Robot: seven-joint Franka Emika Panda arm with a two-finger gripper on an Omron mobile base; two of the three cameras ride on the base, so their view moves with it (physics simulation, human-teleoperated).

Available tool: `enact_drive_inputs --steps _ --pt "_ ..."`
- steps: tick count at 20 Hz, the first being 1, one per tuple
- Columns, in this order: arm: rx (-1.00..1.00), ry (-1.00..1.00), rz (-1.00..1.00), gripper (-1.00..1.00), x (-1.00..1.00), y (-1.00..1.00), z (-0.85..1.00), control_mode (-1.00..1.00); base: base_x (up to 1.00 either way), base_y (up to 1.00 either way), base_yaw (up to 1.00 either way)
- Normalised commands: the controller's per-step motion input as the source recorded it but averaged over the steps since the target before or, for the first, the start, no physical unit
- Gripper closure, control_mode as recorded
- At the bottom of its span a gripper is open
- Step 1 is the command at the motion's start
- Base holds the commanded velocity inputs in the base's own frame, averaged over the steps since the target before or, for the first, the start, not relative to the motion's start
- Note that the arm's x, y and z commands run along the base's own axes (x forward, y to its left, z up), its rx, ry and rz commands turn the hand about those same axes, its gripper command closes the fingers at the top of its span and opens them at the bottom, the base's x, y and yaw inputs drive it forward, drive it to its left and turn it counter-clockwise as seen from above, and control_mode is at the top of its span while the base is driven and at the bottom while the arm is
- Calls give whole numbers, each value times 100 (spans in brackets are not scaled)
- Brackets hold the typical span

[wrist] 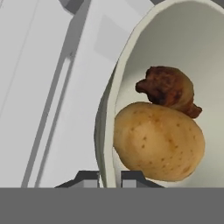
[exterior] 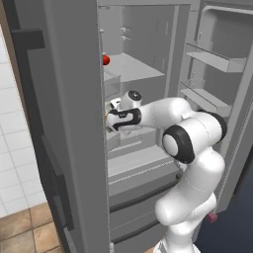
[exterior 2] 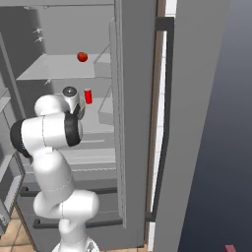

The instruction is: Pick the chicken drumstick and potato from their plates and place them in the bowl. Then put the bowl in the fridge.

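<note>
The open fridge (exterior: 148,163) has pale grey shelves inside. A small red ball (exterior 2: 82,57) sits on the top shelf. A red can (exterior 2: 88,96) stands on the shelf below the ball.

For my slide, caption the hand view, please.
Fingers pinch the bowl rim; potato and drumstick inside.

Showing inside one open fridge (exterior: 148,74): one bowl (wrist: 131,65) carrying one potato (wrist: 159,142) and one chicken drumstick (wrist: 168,89), plus one red ball (exterior 2: 82,57) and one red can (exterior 2: 88,96).
</note>
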Motion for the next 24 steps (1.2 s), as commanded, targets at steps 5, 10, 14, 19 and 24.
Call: enact_drive_inputs --steps 5,10,14,19,24 --pt "3 0 0 100 20 15 -7 -100 0 0 0" --pt "5 0 -1 100 20 17 -6 -100 0 0 0" --pt "5 0 -2 100 20 19 -7 -100 0 0 0" --pt "4 0 -2 100 21 15 -7 -100 0 0 0" --pt "1 0 -1 100 14 7 -11 -100 0 0 0"
